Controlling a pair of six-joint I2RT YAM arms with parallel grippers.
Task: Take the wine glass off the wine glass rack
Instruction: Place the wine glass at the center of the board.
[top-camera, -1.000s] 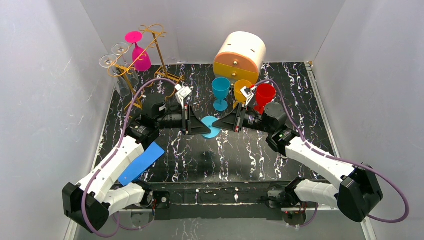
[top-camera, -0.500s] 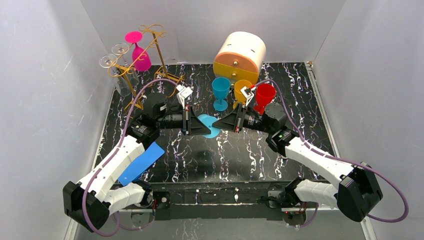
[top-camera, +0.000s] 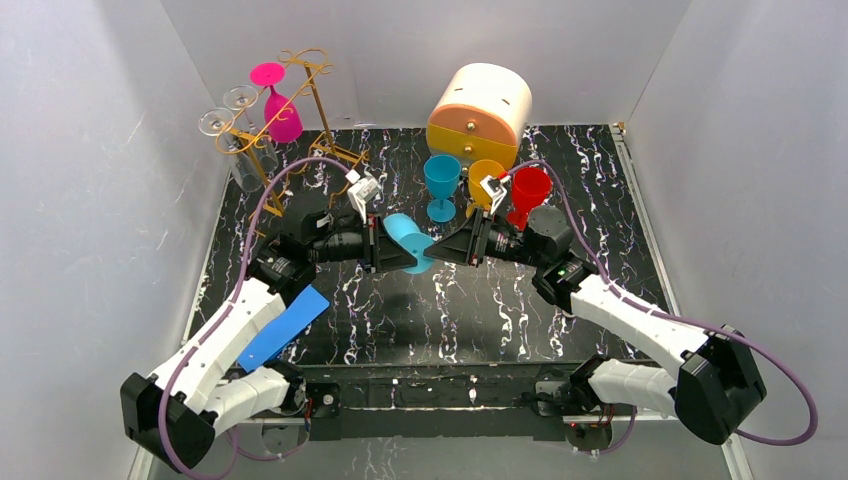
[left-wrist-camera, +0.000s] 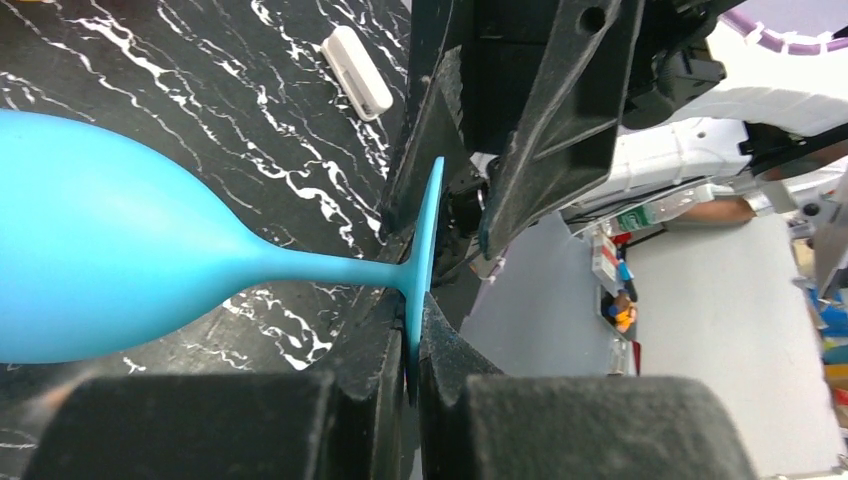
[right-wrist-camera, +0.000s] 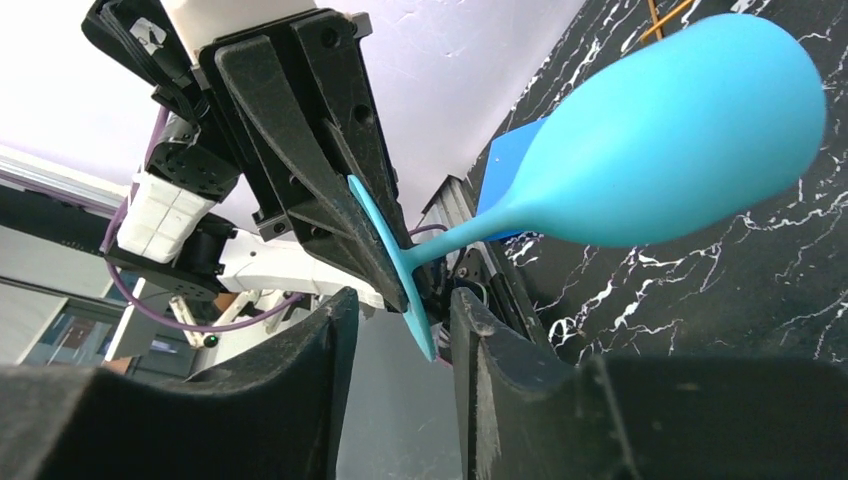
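My left gripper (left-wrist-camera: 412, 335) is clenched on the foot of the blue wine glass (left-wrist-camera: 110, 260). The right gripper (right-wrist-camera: 402, 325) has its jaws apart around that same foot, not gripping. Glass lies sideways in air, well right of the wine glass rack (top-camera: 320, 105). I read this as handover; next I back the right away cleanly.

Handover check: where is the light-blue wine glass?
In the top view the light-blue wine glass is sideways at centre, near the upright teal glass. Left fingers pinch its foot; right fingers stand open around it.
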